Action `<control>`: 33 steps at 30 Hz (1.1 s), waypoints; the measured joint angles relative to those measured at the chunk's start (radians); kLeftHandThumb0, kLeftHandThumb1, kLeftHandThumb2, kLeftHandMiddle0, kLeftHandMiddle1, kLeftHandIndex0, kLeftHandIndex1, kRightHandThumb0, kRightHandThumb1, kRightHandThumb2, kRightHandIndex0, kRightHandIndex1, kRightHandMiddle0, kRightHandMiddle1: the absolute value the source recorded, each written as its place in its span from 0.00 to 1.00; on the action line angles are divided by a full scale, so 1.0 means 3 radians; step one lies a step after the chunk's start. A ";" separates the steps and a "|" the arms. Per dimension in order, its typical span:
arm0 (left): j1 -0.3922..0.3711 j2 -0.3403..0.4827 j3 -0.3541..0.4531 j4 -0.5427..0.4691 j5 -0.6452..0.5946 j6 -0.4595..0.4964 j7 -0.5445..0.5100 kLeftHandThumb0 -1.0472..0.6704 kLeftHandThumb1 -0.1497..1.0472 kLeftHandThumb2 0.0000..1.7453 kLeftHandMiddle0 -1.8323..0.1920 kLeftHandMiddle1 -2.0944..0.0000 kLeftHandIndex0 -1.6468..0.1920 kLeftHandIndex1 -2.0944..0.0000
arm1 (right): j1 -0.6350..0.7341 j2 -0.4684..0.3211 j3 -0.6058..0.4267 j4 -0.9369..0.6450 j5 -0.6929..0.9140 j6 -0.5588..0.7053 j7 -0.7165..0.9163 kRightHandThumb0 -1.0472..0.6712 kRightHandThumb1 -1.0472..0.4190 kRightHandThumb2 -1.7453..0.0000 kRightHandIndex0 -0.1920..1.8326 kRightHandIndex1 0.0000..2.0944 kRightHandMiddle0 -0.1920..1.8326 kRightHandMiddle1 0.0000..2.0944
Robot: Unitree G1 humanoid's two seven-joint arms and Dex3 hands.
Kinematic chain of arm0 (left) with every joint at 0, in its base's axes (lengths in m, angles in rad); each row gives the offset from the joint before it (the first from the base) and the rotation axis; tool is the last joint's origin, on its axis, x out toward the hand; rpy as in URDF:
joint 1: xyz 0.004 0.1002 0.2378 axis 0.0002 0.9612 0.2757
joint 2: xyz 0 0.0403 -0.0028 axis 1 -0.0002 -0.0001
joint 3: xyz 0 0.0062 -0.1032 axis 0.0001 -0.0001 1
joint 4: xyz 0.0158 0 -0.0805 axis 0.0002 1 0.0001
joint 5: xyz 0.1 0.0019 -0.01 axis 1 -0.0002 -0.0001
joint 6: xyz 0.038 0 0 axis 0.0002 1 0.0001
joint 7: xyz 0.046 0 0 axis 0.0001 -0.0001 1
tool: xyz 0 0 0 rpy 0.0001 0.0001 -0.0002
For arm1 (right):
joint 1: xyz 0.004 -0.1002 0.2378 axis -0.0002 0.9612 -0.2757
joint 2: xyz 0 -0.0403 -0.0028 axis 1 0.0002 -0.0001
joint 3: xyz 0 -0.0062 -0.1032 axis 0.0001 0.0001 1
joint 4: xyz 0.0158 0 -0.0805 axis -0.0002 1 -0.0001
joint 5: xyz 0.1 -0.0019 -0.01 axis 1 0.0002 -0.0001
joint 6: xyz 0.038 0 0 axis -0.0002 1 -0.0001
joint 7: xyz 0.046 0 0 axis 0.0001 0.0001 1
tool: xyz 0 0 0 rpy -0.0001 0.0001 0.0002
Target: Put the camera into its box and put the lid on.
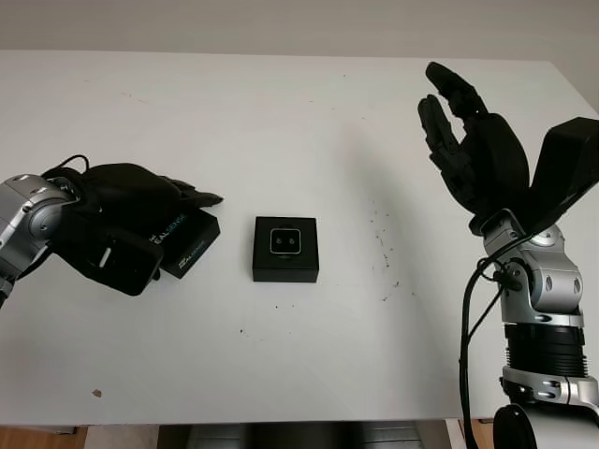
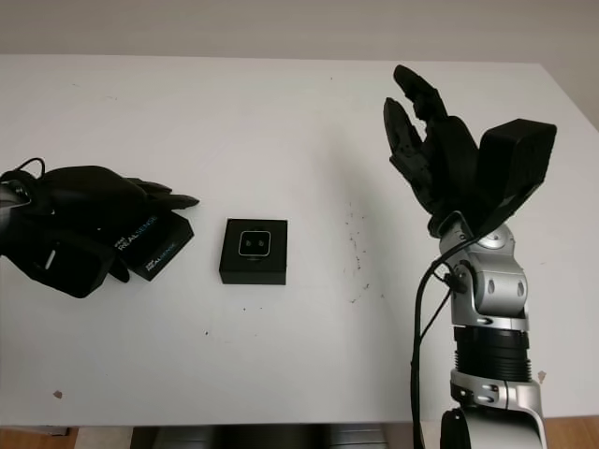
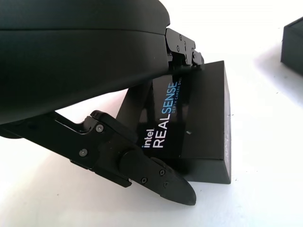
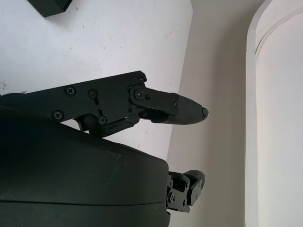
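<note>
My left hand's fingers (image 3: 156, 177) are open around the lid (image 3: 199, 123) at the desk's (image 1: 299, 112) left — a flat black slab with white lettering, about to be gripped for carrying right. The box (image 1: 285, 249) sits mid-desk, camera (image 1: 285, 242) already nested inside. My right hand (image 1: 468, 140) hangs raised at far right, open — out of the way, I judge.

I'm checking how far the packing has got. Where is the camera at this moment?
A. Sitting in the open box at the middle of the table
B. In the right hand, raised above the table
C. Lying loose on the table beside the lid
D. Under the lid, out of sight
A: the camera sits in the open box, while the left hand is about to grip the lid and the right hand is raised and open.
</note>
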 measured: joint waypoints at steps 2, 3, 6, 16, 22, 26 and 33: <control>0.0003 -0.0007 0.0000 0.0001 0.0041 -0.0037 0.0089 0.33 0.87 0.03 0.99 0.23 0.96 0.43 | 0.0000 0.0000 0.0000 -0.0007 0.0000 0.0002 0.0006 0.35 0.00 0.69 0.09 0.02 0.00 0.22; 0.0003 -0.0011 -0.0001 0.0002 0.0068 -0.0060 0.0132 0.33 0.87 0.03 1.00 0.19 0.97 0.37 | 0.0000 0.0000 0.0000 -0.0010 0.0001 0.0002 0.0011 0.35 0.00 0.69 0.09 0.02 0.00 0.22; 0.0006 -0.0011 -0.0001 0.0030 0.0145 -0.0163 0.0275 0.36 0.91 0.04 0.96 0.21 0.95 0.30 | 0.0000 0.0000 0.0000 -0.0012 -0.0002 0.0003 0.0008 0.34 0.00 0.70 0.10 0.03 0.00 0.23; 0.0272 -0.0005 0.0095 -0.0204 0.0589 0.0020 0.1110 0.36 1.00 0.22 0.68 0.00 0.77 0.00 | 0.0014 0.0000 0.0004 -0.0055 -0.0009 0.0027 0.0008 0.35 0.00 0.69 0.09 0.02 0.00 0.24; 0.0590 -0.0172 0.0339 -0.0616 0.0433 0.0686 0.1088 0.38 1.00 0.19 0.61 0.00 0.73 0.00 | 0.0054 0.0008 0.0016 -0.0090 -0.0020 0.0063 -0.0013 0.35 0.00 0.71 0.09 0.02 0.00 0.25; 0.0712 -0.0467 0.0497 -0.0861 0.0052 0.1312 0.0781 0.40 1.00 0.17 0.61 0.00 0.79 0.00 | 0.0071 0.0030 0.0031 -0.0090 -0.0029 0.0033 -0.0004 0.34 0.00 0.72 0.10 0.03 0.00 0.26; 0.0578 -0.0712 0.0629 -0.1160 -0.0473 0.2246 0.0153 0.42 1.00 0.17 0.52 0.00 0.59 0.00 | 0.0101 0.0047 0.0067 -0.0090 -0.0055 0.0008 0.0039 0.36 0.00 0.70 0.09 0.02 0.00 0.23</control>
